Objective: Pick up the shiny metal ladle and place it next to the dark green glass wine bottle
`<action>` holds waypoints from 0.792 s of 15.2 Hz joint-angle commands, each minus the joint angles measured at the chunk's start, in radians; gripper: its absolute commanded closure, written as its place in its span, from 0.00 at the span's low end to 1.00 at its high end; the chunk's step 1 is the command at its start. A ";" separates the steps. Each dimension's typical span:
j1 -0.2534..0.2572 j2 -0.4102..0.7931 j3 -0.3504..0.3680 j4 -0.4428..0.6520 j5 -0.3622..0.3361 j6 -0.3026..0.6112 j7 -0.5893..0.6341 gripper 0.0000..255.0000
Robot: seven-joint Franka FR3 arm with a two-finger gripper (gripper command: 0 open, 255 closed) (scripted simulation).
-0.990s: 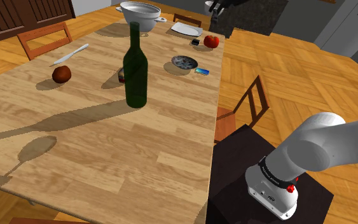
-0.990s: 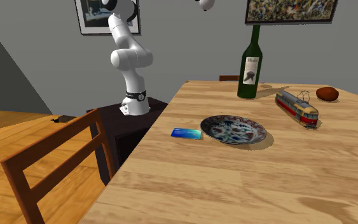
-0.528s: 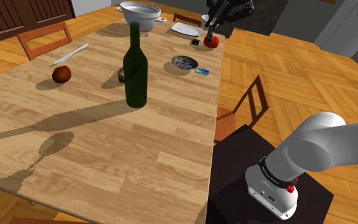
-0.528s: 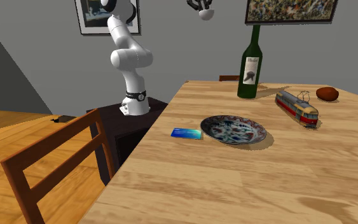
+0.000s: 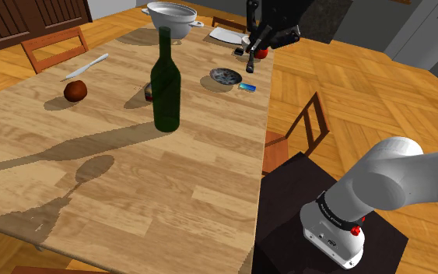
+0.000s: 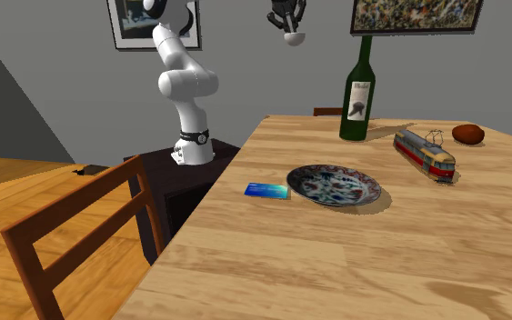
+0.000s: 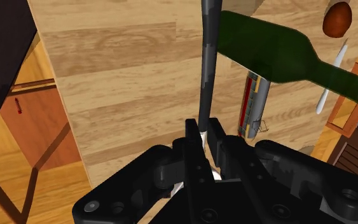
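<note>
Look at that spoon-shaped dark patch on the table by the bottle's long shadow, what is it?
Shoulder view: that patch is the shadow of the ladle clasped in the gripper above the table; the wine bottle throws the longer streak beside it. Second exterior view: the plate casts a soft shadow by its rim.

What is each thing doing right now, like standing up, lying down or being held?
gripper, shut on the ladle.
ladle, held up in the air.
wine bottle, standing upright on the table.
toy tram, standing on the table.
plate, lying flat.
blue card, lying flat.
</note>
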 commanded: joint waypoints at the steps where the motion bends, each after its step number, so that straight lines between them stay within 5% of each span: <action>1: 0.003 -0.009 0.002 -0.034 0.004 0.026 -0.001 1.00; 12: 0.020 -0.037 0.025 -0.198 0.026 0.161 0.004 1.00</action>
